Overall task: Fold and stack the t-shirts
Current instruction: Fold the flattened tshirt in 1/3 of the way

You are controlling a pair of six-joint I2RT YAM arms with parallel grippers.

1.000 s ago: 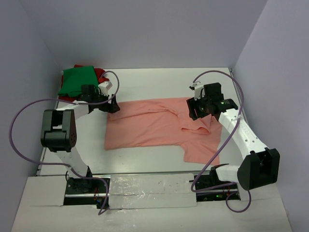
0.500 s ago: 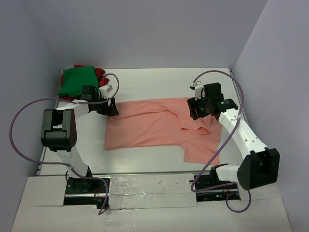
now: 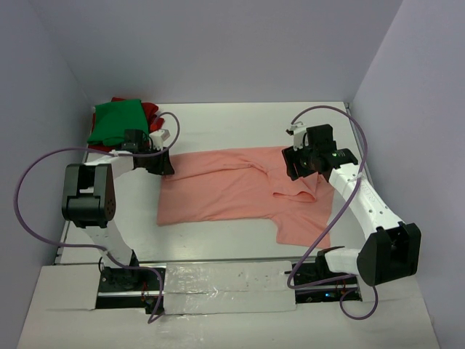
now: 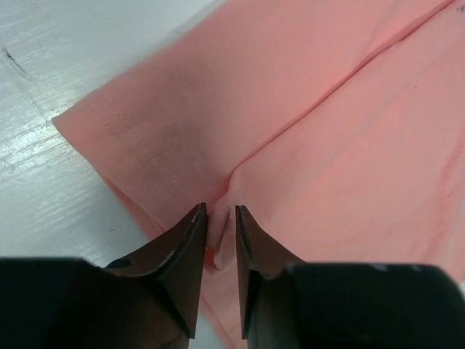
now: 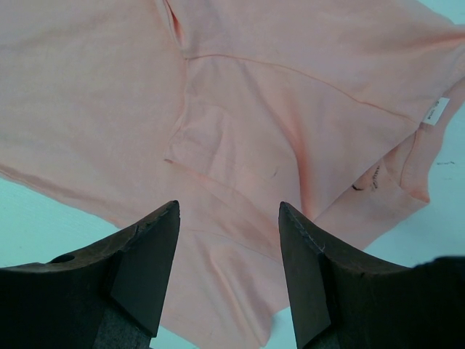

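Finding the green t-shirt (image 3: pixel 116 120) heaped on the dark red t-shirt (image 3: pixel 150 110) at the far left corner of the bench (image 3: pixel 232 120), with red showing around the edges of the heap. Reaching just right of that heap with the left pincer (image 4: pixel 220 211), down at the far left corner of the salmon-pink t-shirt (image 3: pixel 225 190). Pinching a small raised ridge of pink cloth between nearly touching fingertips (image 4: pixel 195 218), close beside the stitched hem, and gripping nothing but that cloth. Seeing the rest of the pink shirt lying spread flat across the middle of the bench, apart from the heap, with one sleeve trailing toward the near right. Hovering over the right part of the pink cloth with the right pincer (image 5: pixel 229 211), jaws standing wide apart and holding nothing. Looking down between those dark fingers (image 5: pixel 149 254) onto a folded-over flap and a long crease, and farther right onto the neckline with a small white label (image 5: pixel 434 111). Not being able to tell whether these tips are touching the cloth or hanging just above it.
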